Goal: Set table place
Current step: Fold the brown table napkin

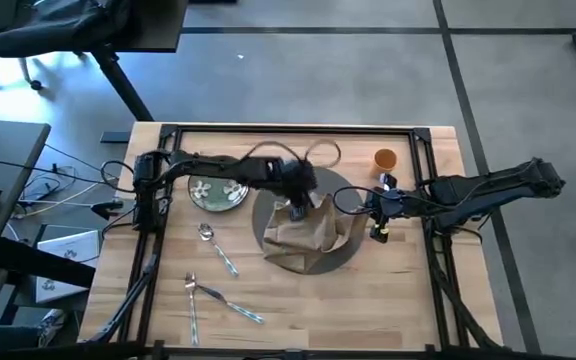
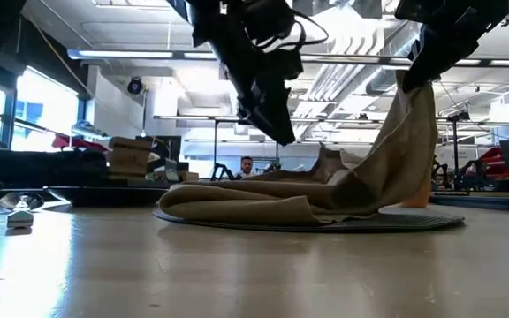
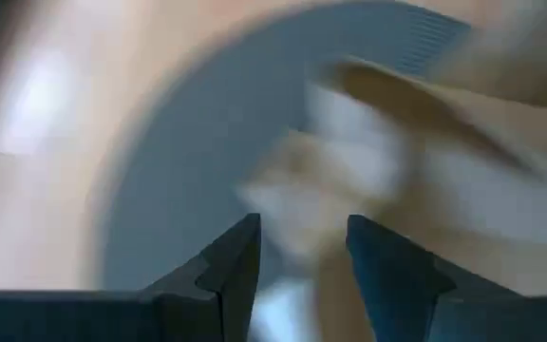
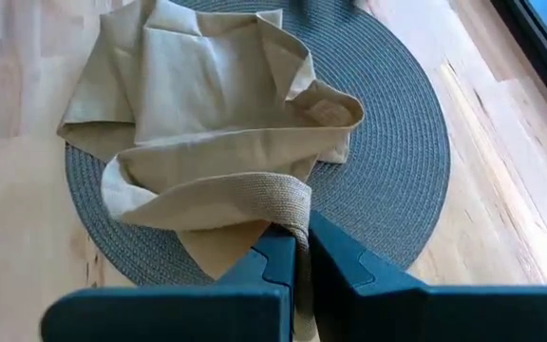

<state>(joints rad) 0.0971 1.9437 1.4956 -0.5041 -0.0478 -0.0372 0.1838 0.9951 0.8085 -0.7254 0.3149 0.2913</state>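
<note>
Open-plan lab or workshop: exposed ceiling ducts [image 2: 360, 75], office chair [image 1: 38, 35], cables [image 1: 63, 185].

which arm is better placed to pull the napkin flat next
Right. Its claw is already shut on a napkin corner, lifting it off the mat. The left claw is open above the napkin, gripping nothing.

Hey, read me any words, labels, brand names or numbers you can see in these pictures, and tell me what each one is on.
None: no view shows text that can be read.
Napkin, mat, plate, orange cup, cutlery and table: no print or label shows.
Left gripper and right gripper: no marking shows.
Room behind, low view: no lettering can be made out.
</note>
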